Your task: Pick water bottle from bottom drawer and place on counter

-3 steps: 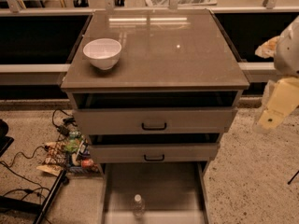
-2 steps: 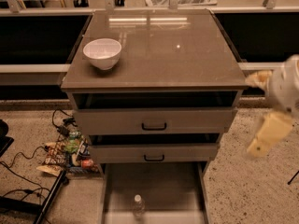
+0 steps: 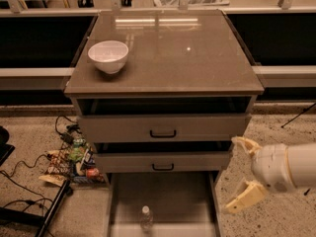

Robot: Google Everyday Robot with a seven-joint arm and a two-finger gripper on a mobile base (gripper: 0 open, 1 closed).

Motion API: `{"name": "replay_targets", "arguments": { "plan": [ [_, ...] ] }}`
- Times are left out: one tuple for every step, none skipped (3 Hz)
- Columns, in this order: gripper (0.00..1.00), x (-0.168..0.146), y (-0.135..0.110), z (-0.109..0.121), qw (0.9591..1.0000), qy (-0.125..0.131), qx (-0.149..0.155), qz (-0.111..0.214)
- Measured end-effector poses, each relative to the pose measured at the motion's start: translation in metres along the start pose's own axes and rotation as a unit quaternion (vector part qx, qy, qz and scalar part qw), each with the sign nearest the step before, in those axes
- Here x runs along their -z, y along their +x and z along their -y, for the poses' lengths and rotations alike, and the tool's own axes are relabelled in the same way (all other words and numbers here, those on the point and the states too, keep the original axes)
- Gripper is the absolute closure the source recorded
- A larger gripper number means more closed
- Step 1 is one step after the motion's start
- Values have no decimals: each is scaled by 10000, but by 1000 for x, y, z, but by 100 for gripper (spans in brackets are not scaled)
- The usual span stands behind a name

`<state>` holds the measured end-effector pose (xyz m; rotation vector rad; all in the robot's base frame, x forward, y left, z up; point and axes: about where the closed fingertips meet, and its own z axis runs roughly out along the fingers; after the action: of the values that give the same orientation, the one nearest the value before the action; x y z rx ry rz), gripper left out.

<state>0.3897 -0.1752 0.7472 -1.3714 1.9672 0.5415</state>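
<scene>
Gripper (image 3: 245,172) is hanging wide open right of the bottom drawer (image 3: 173,194); I'm seeing the bottle (image 3: 145,217) standing upright inside.

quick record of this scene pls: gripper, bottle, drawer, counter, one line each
gripper: open, empty, right of the cabinet, level with the lower drawers
water bottle: upright in the bottom drawer, near its front, untouched
bottom drawer: pulled out, nothing else seen inside
counter: holds a white bowl at its left
task status: bottle not yet picked
</scene>
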Motion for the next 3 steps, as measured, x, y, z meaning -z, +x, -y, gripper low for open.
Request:
{"name": "replay_targets", "arguments": {
  "plan": [
    [0,-37,17,-1,9930,264,-227,1131],
    [0,-46,25,-2,9902,277,-8,1366],
    [0,-46,25,-2,9902,277,-8,1366]
  ]
}}
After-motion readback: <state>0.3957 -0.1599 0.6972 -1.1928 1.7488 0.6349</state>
